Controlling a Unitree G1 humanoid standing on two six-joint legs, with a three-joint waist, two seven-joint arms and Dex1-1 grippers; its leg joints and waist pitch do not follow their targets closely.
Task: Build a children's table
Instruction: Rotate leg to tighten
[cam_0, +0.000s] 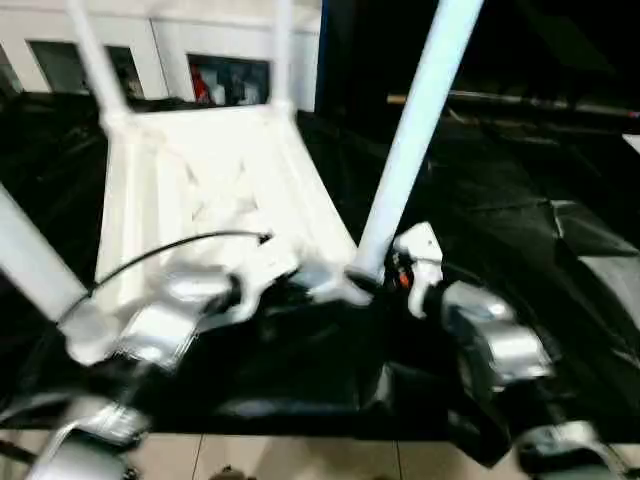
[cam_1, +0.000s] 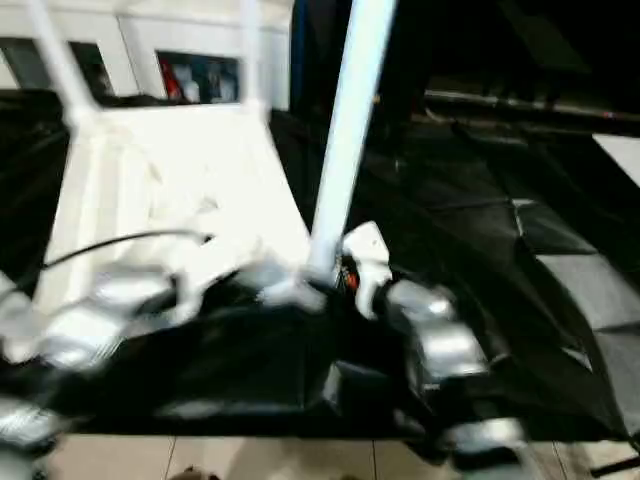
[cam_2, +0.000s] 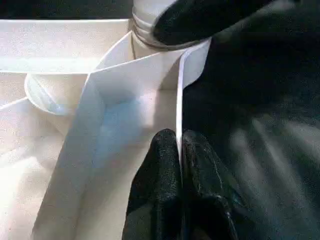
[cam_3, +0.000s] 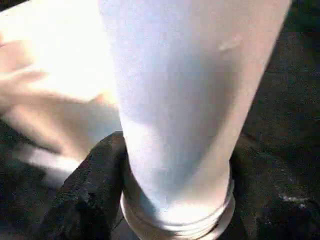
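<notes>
White table top (cam_0: 215, 190) is seen upside down on black cloth (cam_0: 500, 210) from the head, legs standing in its corners. Its thin edge is pinched by the left gripper (cam_2: 179, 150). One near leg (cam_3: 185, 100) is hugged low by the right gripper (cam_3: 175, 200) — probably nearly built.

No legible text, labels, brands, numbers or signs anywhere in these views.

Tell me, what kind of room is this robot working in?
Probably an indoor workroom or lab: a black sheet covers the work surface, a white cabinet with glass fronts stands behind, and pale floor tiles show below.
</notes>
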